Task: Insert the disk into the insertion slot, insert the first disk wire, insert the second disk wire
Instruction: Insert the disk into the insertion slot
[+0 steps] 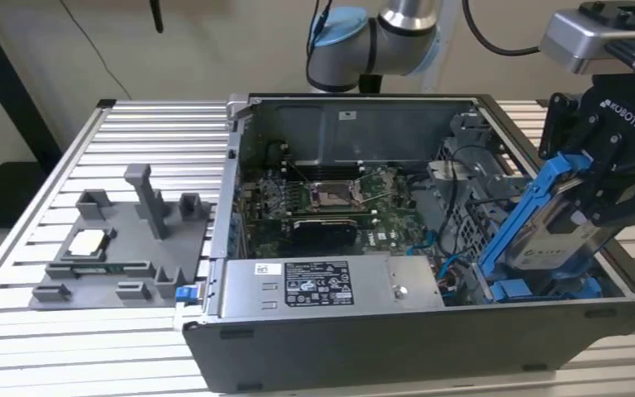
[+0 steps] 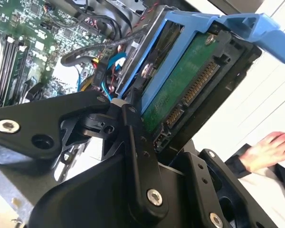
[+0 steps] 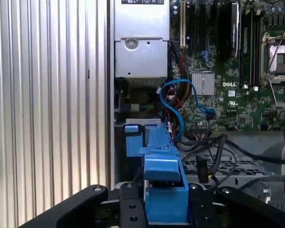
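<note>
The disk, silver-grey in a bright blue carrier frame, hangs tilted over the open computer case's drive corner at the exterior view's right. My gripper is shut on it. In the second wrist view the disk's green circuit side and connectors show between the black fingers. The first wrist view has the carrier's blue edge in the jaws, above the insertion slot with blue rails. Blue disk wires lie loose beside the slot.
The grey power supply box sits along the case's front wall, with the motherboard behind it. A grey fixture tray rests on the slatted table at the exterior view's left. A person's hand shows in the second wrist view.
</note>
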Controlling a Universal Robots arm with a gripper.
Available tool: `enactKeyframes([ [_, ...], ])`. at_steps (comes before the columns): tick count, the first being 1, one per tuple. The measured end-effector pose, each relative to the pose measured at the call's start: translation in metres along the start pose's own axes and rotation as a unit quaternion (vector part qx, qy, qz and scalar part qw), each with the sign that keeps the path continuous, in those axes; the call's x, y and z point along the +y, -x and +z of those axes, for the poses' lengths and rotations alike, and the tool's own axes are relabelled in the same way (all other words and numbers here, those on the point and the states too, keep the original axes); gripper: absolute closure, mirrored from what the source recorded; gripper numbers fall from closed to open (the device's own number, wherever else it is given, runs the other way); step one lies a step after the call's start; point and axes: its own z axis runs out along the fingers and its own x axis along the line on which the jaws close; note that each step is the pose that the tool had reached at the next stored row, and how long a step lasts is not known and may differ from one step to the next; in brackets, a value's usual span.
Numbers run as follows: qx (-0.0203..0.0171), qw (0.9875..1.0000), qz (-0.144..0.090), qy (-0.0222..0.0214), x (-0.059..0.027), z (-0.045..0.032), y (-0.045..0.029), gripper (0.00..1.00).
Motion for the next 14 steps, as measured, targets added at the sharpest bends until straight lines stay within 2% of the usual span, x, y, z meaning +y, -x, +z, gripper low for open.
enactKeyframes([
  [11,-0.0025,1.0,0.0,0.0001,-0.001,0.02,-0.0001,0.67],
  [14,-0.0025,1.0,0.0,0.0001,-0.0011,0.0224,-0.0001,0.67],
])
